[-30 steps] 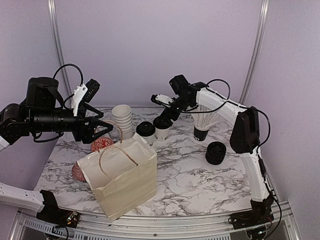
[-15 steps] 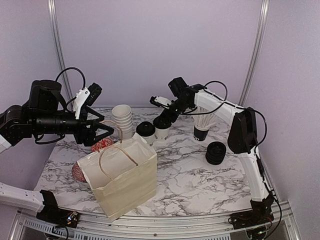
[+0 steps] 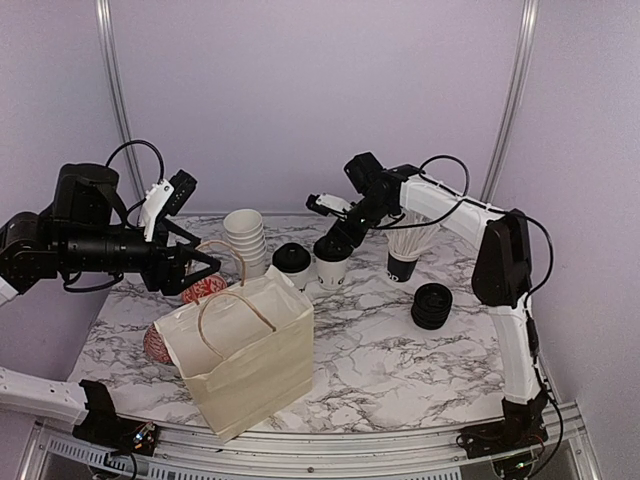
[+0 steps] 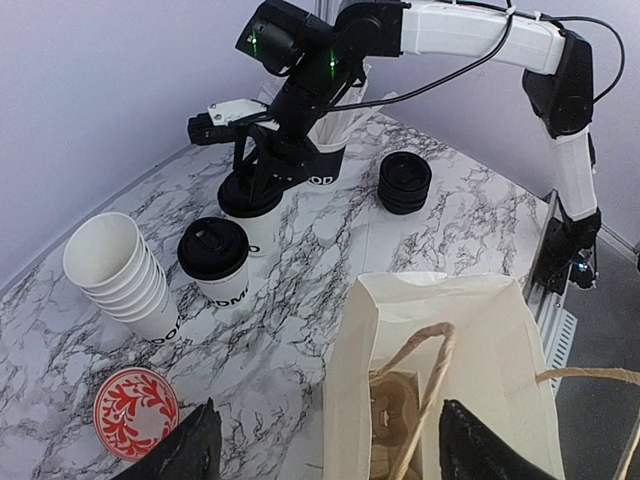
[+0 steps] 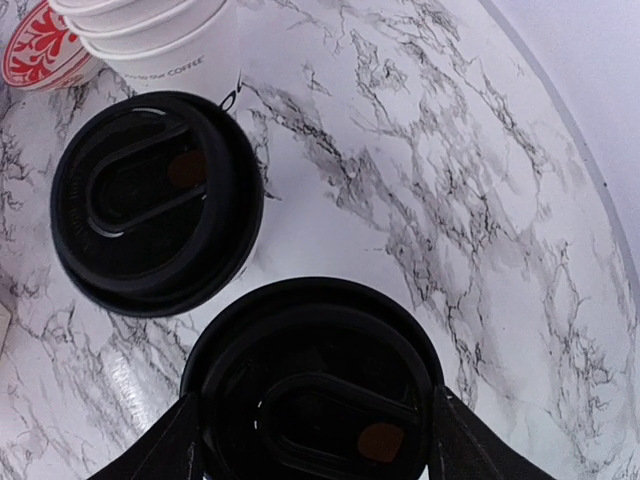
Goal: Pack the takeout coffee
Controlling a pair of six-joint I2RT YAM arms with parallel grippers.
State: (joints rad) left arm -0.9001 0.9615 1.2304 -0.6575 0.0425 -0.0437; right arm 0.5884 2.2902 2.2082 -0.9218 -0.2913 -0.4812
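Note:
Two takeout coffees with black lids stand at the back of the marble table. My right gripper [image 3: 335, 243] comes down over the right coffee [image 3: 333, 270], and in the right wrist view its fingers press both sides of that lid [image 5: 315, 385]. The left coffee [image 3: 293, 262] [image 5: 155, 200] stands free beside it. Near the front left stands an open paper bag [image 3: 250, 360] with a cardboard carrier in its bottom [image 4: 400, 420]. Over the bag's far edge hovers my left gripper [image 3: 205, 262] [image 4: 330, 445], open, with the bag's twisted handle [image 4: 430, 390] between its fingers.
A stack of lidless white cups [image 3: 244, 240] stands left of the coffees. Red-patterned discs [image 3: 203, 290] lie by the bag's back left. A black cup of white stirrers [image 3: 403, 260] and a stack of black lids [image 3: 432, 305] sit to the right.
My right gripper's fingers have drawn in onto the right coffee's lid, and the cup has shifted slightly right. The left arm has drifted a little; its fingers stay open.

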